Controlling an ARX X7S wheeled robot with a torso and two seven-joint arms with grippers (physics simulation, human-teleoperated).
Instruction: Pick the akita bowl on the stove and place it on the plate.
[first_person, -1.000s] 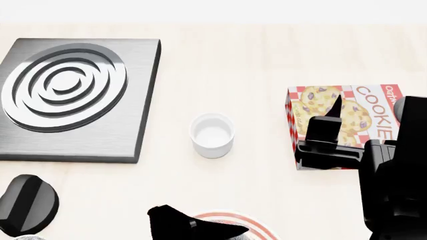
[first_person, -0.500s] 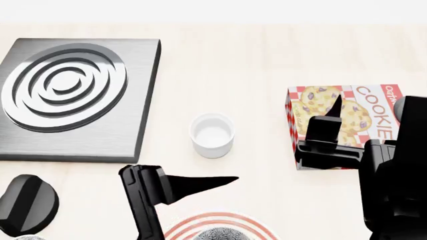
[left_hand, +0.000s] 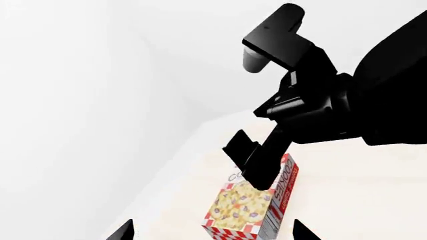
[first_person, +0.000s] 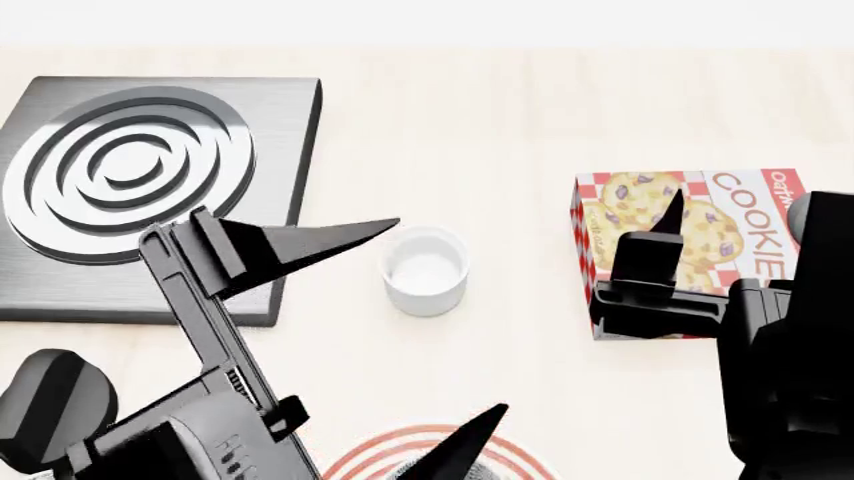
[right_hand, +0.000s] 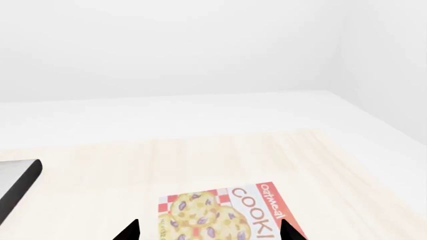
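Bowl: partly visible at the bottom edge of the head view; sitting on the plate. Stove (first_person: 147, 190) burner bare. Plate (first_person: 360, 455) rim shows just beside the left gripper's (first_person: 434, 345) near fingertip. Left jaws spread wide, holding nothing; white cup (first_person: 424, 270) lies between them. Right gripper (right_hand: 208, 231) jaws apart, empty, cookie box (first_person: 694, 240) between the tips.

Pale wooden tabletop (first_person: 534, 110) beneath plain white walls (right_hand: 167, 45), apparently evenly lit.
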